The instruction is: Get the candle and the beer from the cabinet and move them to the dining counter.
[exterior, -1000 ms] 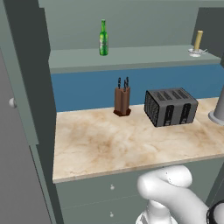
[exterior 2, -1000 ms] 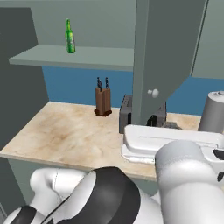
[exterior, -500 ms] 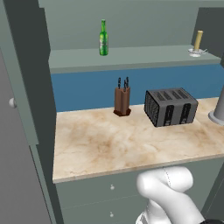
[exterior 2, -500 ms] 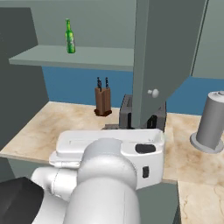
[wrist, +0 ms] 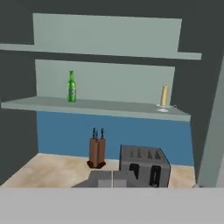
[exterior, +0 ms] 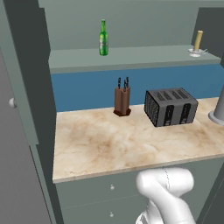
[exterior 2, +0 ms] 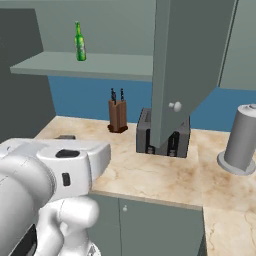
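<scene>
We see the beer [exterior: 103, 37] and candle [exterior: 198, 42] upright on the cabinet [exterior: 131, 59] shelf, well apart; our end effector [wrist: 112, 179] is closed, empty.

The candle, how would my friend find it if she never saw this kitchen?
Look at the open grey-green cabinet above the marble worktop. On its lower shelf, the candle stands at the right end, above the toaster. It is a short pale-yellow stick in a little dish, unlike the tall green beer far left.

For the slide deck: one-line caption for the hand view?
Open cabinet: beer left, candle right on the shelf, above knife block and toaster.
</scene>
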Controlling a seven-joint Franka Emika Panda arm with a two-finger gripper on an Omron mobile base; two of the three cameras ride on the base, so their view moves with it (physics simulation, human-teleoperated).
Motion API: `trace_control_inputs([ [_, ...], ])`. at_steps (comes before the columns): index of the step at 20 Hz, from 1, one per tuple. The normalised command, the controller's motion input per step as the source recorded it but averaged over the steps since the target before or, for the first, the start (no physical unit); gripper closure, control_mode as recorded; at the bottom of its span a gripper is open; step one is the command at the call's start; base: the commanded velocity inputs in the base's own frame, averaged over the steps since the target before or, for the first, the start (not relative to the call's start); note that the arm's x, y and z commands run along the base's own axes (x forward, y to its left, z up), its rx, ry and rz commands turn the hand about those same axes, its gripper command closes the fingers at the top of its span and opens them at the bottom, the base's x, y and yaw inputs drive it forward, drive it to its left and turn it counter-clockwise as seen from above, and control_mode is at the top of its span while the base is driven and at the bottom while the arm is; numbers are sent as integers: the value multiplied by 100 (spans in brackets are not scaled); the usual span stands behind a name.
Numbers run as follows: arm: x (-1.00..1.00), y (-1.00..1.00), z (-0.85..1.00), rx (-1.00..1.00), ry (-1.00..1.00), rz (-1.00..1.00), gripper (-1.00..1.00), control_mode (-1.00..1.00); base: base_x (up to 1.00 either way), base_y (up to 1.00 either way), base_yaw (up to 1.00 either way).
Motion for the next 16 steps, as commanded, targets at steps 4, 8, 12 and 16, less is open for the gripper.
trace_control_inputs([
  [4,32,73,0,0,3,-14,100,-100,0,0,0],
  [8,40,34,0,0,0,-37,100,-100,0,0,0],
  [12,35,11,1,0,0,-58,100,-100,0,0,0],
  [16,31,1,0,0,0,-60,100,-100,0,0,0],
])
